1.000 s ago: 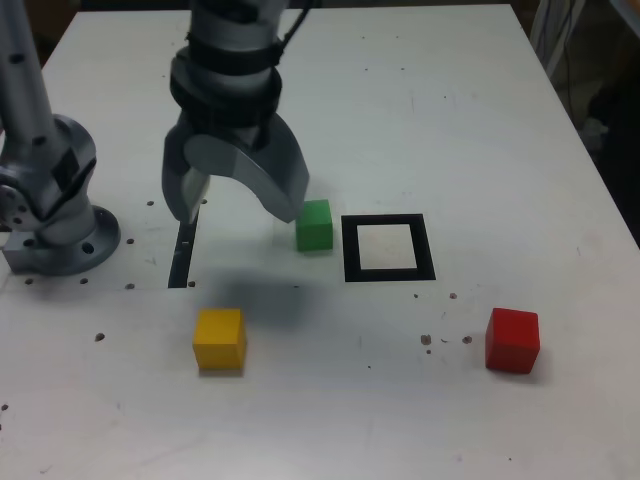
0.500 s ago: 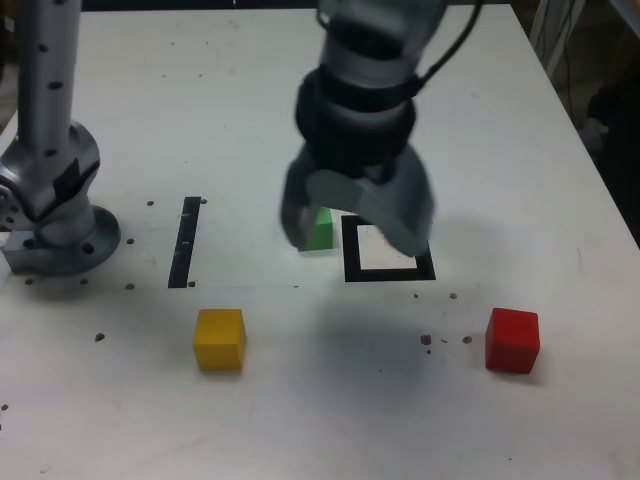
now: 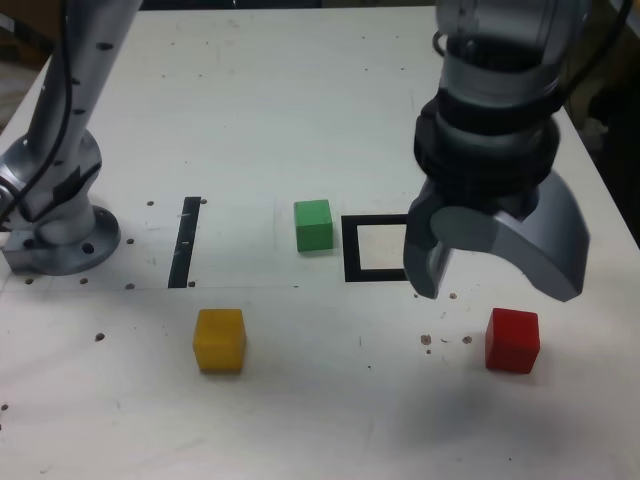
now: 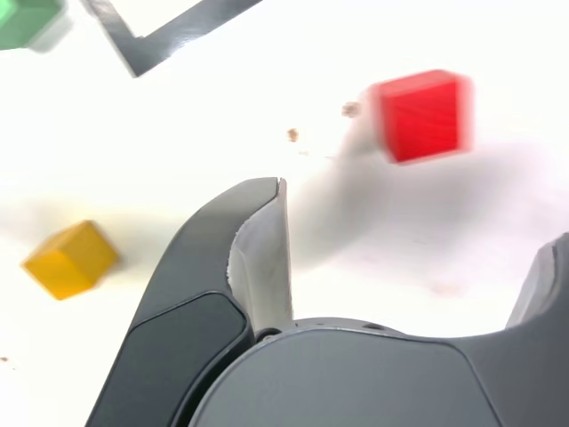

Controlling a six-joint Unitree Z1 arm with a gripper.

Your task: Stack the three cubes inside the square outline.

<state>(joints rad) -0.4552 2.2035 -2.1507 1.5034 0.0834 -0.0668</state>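
1. The gripper (image 3: pixel 498 293) is wide open and there's nothing in it, just bare space between the fingers. It's hanging over the table, above and a bit behind the red cube as the exterior view shows it. Only one arm here, so no debate about which is nearer.

2. Next biggest is the square outline (image 3: pixel 352 250). It's on the exterior view's left of the gripper, with one side partly hidden behind a finger. No cube shows in the part I can see, so I'd call this the very start of the stack.

3. Now the cubes, all much the same size. My money's on the red cube (image 3: pixel 512 342) going first. In the exterior view it's just below the fingertips, towards the near edge; in the wrist view it's out past them, roughly facing the gap. So I'd move nearward, then down.

4. No long axis on it, being a cube. Its sides run nearly square to the exterior view, but look a little twisted against the finger line in the wrist view. Small wrist turn, maybe, or it could get pinched on a corner.

5. The green cube (image 3: pixel 314 226) sits just beside the outline; the yellow cube (image 3: pixel 219 341) is well off to the exterior view's left.
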